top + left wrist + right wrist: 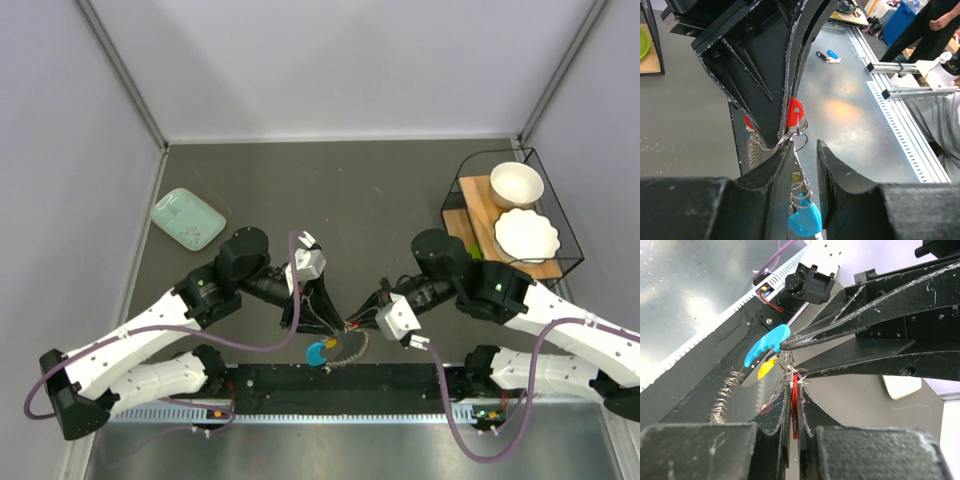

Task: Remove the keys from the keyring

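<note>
The right gripper [794, 390] is clamping the red key [794, 113] by its head. The keyring [799, 142] is hanging in the air between both grippers, over the table [380, 200] near its front edge, with its blue tag [767, 343] dangling beneath. The left gripper [806, 155] is holding its jaws partly apart around the keyring; whether they are pinching it cannot be told.
</note>
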You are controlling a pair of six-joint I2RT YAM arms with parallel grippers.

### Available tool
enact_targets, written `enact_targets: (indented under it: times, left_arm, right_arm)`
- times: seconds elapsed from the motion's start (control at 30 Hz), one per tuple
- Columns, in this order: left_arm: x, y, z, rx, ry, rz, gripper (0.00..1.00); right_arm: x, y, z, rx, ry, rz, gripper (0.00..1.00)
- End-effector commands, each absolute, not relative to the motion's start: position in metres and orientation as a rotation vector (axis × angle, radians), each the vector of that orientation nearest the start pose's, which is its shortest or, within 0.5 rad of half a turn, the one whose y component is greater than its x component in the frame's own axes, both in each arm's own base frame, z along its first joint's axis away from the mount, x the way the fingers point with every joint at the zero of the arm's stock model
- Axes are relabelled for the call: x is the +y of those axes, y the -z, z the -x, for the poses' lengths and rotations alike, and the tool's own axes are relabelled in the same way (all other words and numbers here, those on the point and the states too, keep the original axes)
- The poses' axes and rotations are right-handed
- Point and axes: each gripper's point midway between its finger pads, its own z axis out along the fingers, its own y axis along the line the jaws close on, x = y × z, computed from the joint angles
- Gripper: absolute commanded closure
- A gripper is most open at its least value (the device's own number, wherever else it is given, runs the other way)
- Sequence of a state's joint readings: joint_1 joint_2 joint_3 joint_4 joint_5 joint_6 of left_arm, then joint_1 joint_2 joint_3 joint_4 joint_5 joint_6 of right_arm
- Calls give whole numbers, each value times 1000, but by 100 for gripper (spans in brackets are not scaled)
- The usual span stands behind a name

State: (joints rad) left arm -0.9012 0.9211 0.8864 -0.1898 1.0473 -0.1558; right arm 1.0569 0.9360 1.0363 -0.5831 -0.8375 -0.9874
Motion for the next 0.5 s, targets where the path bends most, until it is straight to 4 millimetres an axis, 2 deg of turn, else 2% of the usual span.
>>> enact_targets:
  times: [0.0, 0.47]
  left_arm:
    - [-295, -303, -44, 1351, 1543, -1426, 69]
    - [-288, -310, -51, 1360, 1450, -1391, 69]
  right_arm:
    - [304, -327, -45, 425, -865, 1831, 100]
    - [304, -324, -44, 425, -876, 1835, 100]
